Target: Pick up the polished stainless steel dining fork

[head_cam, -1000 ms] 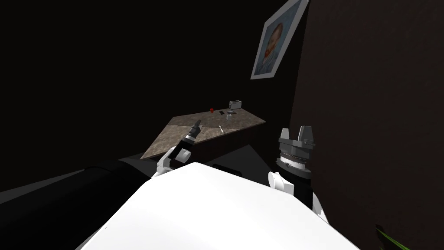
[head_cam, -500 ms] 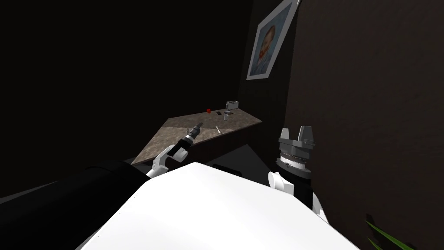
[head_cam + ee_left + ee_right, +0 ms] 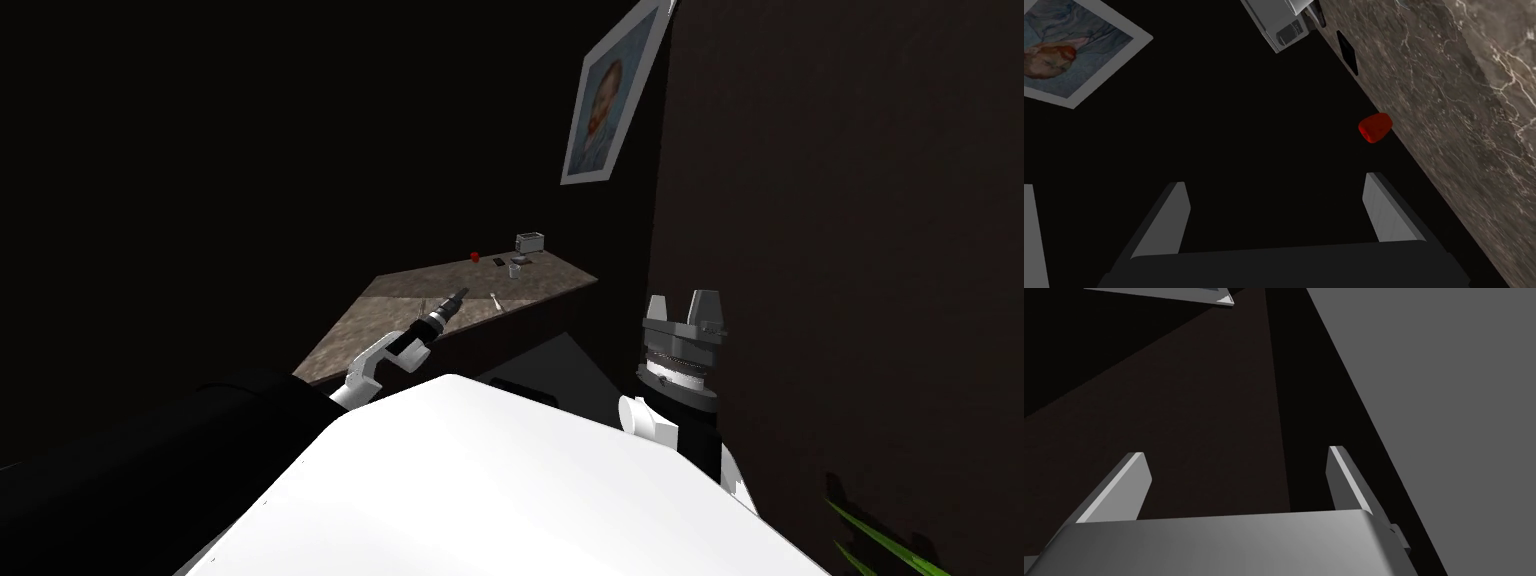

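Note:
The fork (image 3: 496,299) is a small pale sliver lying on the brown marbled table (image 3: 400,325), near its front edge. My left gripper (image 3: 458,296) reaches out over the table, just left of the fork and above the top. In the left wrist view it (image 3: 1276,210) is open with nothing between its fingers, pointing past the tabletop (image 3: 1464,100) towards a small red object (image 3: 1375,127). My right gripper (image 3: 684,305) is raised beside the dark wall at the right, and it (image 3: 1236,483) stands open and empty.
At the table's far end are a red object (image 3: 474,256), a flat dark item (image 3: 498,262), a small cup (image 3: 514,270) and a grey toaster (image 3: 530,241). A framed portrait (image 3: 598,105) hangs above. Green leaves (image 3: 880,540) show at the lower right.
The whole head picture has shifted left, so I have turned or moved. My left arm has stretched further out over the table, closer to the fork. The right arm has held still.

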